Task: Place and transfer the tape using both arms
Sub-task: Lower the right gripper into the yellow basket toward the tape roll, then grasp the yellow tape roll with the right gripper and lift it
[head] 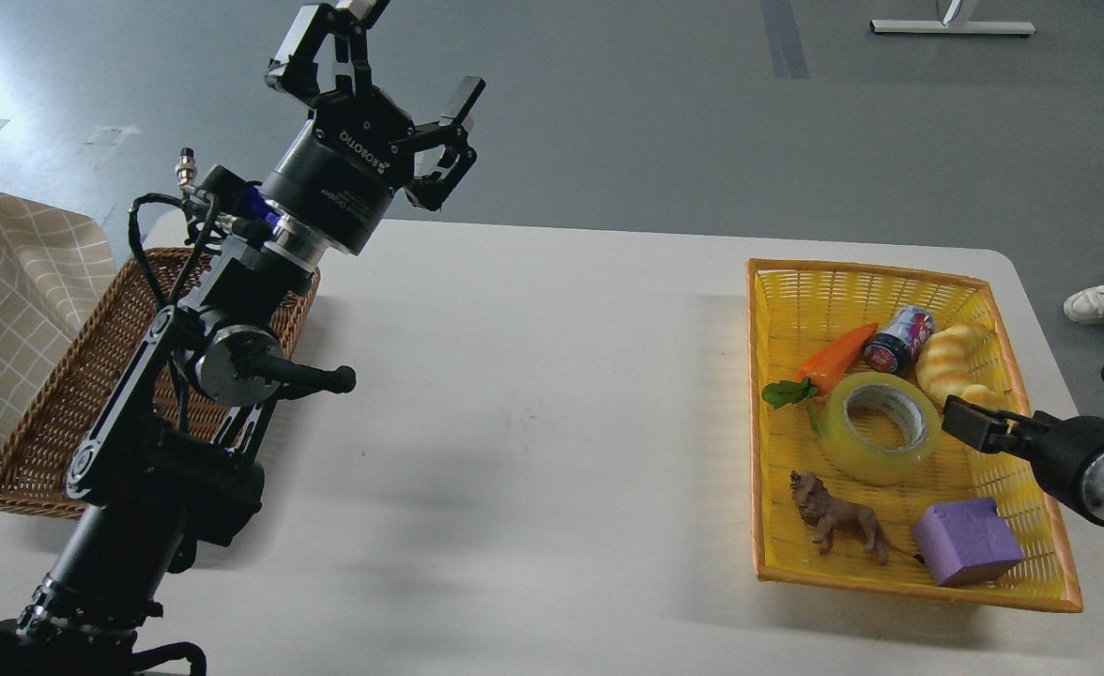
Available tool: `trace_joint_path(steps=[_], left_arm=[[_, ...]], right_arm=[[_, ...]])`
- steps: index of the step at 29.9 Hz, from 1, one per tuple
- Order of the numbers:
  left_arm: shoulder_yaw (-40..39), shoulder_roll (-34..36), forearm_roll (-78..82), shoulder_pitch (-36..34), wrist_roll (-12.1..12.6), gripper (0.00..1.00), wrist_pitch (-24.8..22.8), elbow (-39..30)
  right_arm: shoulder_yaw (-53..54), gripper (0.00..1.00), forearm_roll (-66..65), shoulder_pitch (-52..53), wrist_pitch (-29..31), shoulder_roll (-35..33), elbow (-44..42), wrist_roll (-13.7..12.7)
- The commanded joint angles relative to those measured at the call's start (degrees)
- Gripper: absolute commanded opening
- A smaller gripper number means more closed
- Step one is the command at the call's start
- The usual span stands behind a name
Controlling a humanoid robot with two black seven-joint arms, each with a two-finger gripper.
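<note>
The tape [879,427], a translucent yellow roll with a whitish core, lies flat in the middle of the yellow basket [766,394] on the right of the white table. My right gripper [965,422] comes in from the right edge and sits just to the right of the tape, at its rim; it shows side-on and dark, so I cannot tell its fingers apart. My left gripper [388,52] is raised high over the table's far left, fingers spread open and empty, far from the tape.
In the yellow basket lie a toy carrot [829,361], a small can [899,338], a yellow croissant toy [954,368], a toy lion [838,516] and a purple block [967,543]. A brown wicker basket [64,404] sits at the table's left edge, behind my left arm.
</note>
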Motion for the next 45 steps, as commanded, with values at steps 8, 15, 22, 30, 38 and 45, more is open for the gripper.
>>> trace_joint_path(steps=[8, 15, 22, 30, 38, 45], left_arm=[[-0.44, -0.14, 0.0, -0.24, -0.03, 0.98, 0.16, 0.0], [-0.53, -0.05, 0.0, -0.15, -0.12, 0.98, 0.07, 0.0], [-0.53, -0.14, -0.09, -0.15, -0.03, 0.98, 0.07, 0.09], [-0.53, -0.05, -0.09, -0.07, -0.03, 0.98, 0.07, 0.0], [-0.53, 0.04, 0.0, -0.07, -0.03, 0.98, 0.07, -0.17], [-0.88, -0.05, -0.09, -0.24, -0.03, 0.98, 0.07, -0.18]], right_arm=[[-6.8, 0.86, 0.27, 6.58, 0.0, 1.16, -3.66, 0.6], [-8.91, 0.79, -0.43, 7.2, 0.0, 2.31, -4.98, 0.43], [-9.44, 0.77, -0.43, 7.29, 0.0, 2.75, -6.74, 0.34], [-9.7, 0.52, -0.52, 7.64, 0.0, 3.89, -7.18, 0.25], [-9.7, 0.38, -0.52, 7.91, 0.0, 4.77, -7.18, -0.1], [-9.79, 0.37, -0.43, 7.47, 0.0, 4.59, -7.18, -0.19]])
